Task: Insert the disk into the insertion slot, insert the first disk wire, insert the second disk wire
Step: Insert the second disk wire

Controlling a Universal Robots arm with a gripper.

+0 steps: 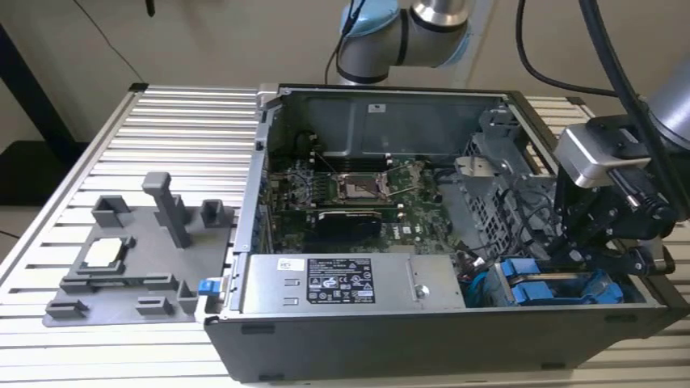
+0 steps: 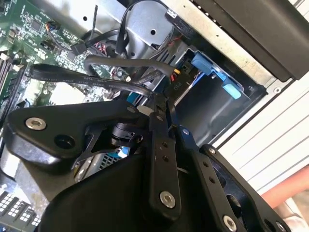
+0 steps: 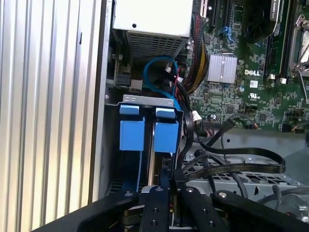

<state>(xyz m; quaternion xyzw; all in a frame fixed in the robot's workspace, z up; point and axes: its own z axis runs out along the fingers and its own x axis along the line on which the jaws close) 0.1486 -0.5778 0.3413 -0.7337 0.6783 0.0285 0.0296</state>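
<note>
Two blue carriers stand side by side in the drive bay (image 1: 490,291) at the case's front corner on the exterior view's right. The disk (image 3: 166,136) looks like the carrier farther from the case wall, seated in its slot; its metal body shows as a strip between the two carriers. The other carrier (image 3: 132,131) is beside it. My gripper (image 3: 175,186) hangs right behind the disk's carrier, shut on the black plug of a flat black disk wire (image 3: 241,167) that loops back over the drive cage. The shut gripper (image 2: 159,105) and the wire (image 2: 82,79) also appear in the second wrist view. In the exterior view the gripper (image 1: 580,257) reaches down into the bay.
The open computer case (image 1: 356,339) lies on a slatted metal table (image 1: 173,129). Inside are the motherboard (image 1: 345,194), the power supply (image 1: 334,283) and loose cable bundles (image 3: 195,72) near the bay. A grey fixture plate (image 1: 129,259) sits at the exterior view's left.
</note>
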